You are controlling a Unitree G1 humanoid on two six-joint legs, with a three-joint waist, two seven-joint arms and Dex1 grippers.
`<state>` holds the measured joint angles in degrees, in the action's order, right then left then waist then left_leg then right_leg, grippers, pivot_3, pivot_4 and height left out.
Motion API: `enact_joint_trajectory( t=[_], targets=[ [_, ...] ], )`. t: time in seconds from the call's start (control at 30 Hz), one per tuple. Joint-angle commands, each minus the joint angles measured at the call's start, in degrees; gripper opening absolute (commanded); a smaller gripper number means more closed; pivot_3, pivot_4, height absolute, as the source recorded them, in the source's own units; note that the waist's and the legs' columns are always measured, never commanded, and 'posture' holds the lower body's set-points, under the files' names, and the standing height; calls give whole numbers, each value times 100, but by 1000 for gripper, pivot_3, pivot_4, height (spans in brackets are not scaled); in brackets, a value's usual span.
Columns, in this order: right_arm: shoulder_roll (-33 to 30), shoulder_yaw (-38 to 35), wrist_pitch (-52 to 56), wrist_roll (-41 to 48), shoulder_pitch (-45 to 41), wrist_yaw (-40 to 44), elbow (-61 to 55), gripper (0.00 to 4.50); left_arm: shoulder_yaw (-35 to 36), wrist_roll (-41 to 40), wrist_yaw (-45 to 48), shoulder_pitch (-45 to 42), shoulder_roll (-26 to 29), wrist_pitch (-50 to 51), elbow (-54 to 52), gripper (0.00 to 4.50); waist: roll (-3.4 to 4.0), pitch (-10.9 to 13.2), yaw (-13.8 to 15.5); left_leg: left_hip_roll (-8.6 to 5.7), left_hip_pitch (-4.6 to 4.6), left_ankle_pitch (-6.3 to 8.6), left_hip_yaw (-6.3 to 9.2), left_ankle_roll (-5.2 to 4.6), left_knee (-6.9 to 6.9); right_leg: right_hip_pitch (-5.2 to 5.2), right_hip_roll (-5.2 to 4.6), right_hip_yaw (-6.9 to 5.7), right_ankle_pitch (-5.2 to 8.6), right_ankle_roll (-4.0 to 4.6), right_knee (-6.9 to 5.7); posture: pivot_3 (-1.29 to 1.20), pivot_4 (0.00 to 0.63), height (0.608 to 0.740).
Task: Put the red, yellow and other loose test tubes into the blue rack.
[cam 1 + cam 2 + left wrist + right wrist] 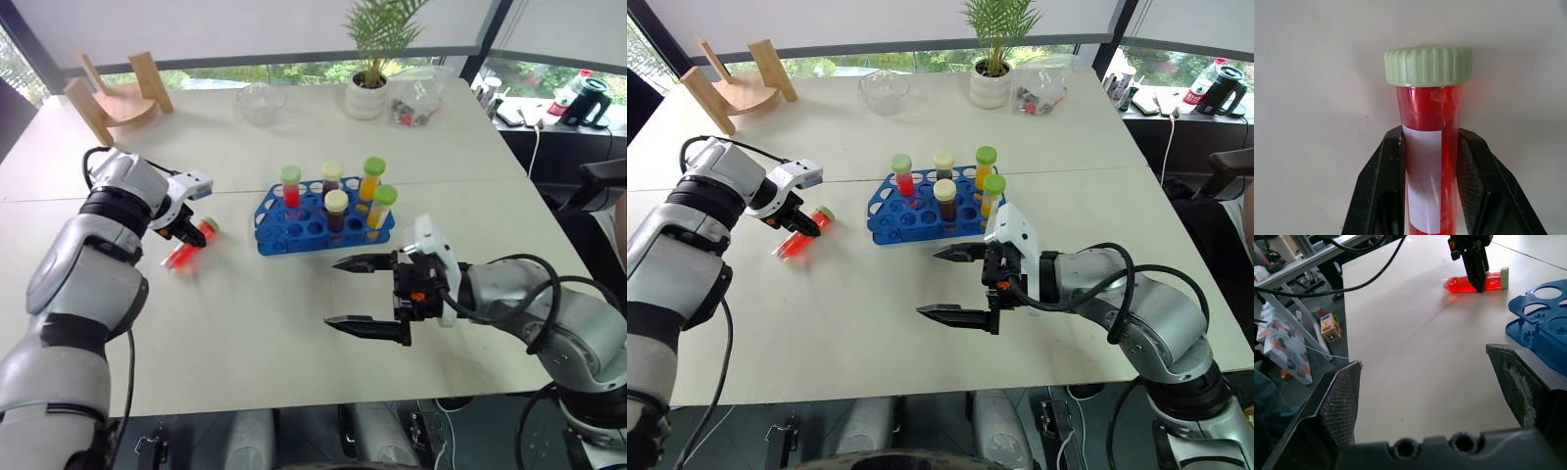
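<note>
Red test tube (1429,161) pinched by left gripper (1430,196); right gripper (364,296) agape.

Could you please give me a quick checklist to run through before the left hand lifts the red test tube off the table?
1. Left hand shut on the red test tube, fingers on both sides: ok.
2. Green cap on the tube: ok.
3. Tube lying flat on the table, not yet lifted: ok.
4. Blue rack has empty holes at its near-left end: ok.
5. Right hand open, apart from rack and tube: ok.
6. Grip firm enough to lift: cannot tell.
</note>
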<state>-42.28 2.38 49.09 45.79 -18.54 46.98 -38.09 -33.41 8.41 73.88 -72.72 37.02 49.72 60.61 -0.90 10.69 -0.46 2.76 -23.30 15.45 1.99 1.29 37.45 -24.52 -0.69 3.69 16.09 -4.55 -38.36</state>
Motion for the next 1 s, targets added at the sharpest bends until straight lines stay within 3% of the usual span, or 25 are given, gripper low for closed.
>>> enact_joint_trajectory(
  t=[0.03,0.1,0.17,0.23,0.3,0.43,0.57,0.7,1.0],
  targets=[
    [-140,-513,-275,-10,193,-29,-109,4500,1400,-707,-542,140,216,-1057,-419,846,-2,1,4,0,-2,0,2,0,2,0,-2,-2,0,0,-1,0,150,740],
    [-138,-918,-373,92,347,-131,-81,4500,2338,-1391,-65,497,630,-1706,-1035,846,-8,5,-9,2,-4,0,4,0,8,0,-4,-5,0,-1,-4,0,150,740],
    [-101,-1283,-319,369,425,-263,-62,4500,3621,-2678,666,1074,905,-1235,-2228,846,-13,8,-43,7,-8,-1,4,3,10,-4,-3,-7,-1,0,-7,0,150,740],
    [-119,-1445,-250,498,471,-326,-25,4500,4603,-3555,176,1426,783,-229,-3118,846,-13,8,-47,10,-9,-15,1,27,10,-5,-4,-7,0,0,-6,0,150,740],
    [-151,-1428,-218,492,427,-341,74,4500,5013,-3809,-684,2044,238,-359,-4344,846,-2,1,-22,11,-6,-15,2,28,10,-4,-4,-7,0,0,-6,0,150,740],
    [-250,-1159,-190,378,94,-232,381,4500,5091,-3857,-1800,2897,-853,-1090,-5778,846,14,-8,15,-1,6,-2,3,5,40,25,-18,-7,-4,-9,-19,0,150,740],
    [-285,-991,-170,343,-125,-140,611,4500,4770,-3728,-2281,3441,-1574,-1677,-6137,846,4,-3,-19,-2,2,-6,0,12,67,29,-10,7,-32,-35,-15,0,150,740],
    [-353,-926,-125,319,-165,-103,646,4500,4267,-3322,-2339,3874,-1858,-2547,-5776,846,11,-7,-19,-1,6,-5,-1,10,60,30,-4,11,-31,-33,-12,0,150,740],
    [-448,-966,-87,293,-232,-82,723,4500,3887,-3201,-2259,3966,-2045,-3208,-5174,846,10,-6,-8,1,1,-4,-1,8,56,25,-1,10,-31,-33,-5,0,150,740]
  ],
)
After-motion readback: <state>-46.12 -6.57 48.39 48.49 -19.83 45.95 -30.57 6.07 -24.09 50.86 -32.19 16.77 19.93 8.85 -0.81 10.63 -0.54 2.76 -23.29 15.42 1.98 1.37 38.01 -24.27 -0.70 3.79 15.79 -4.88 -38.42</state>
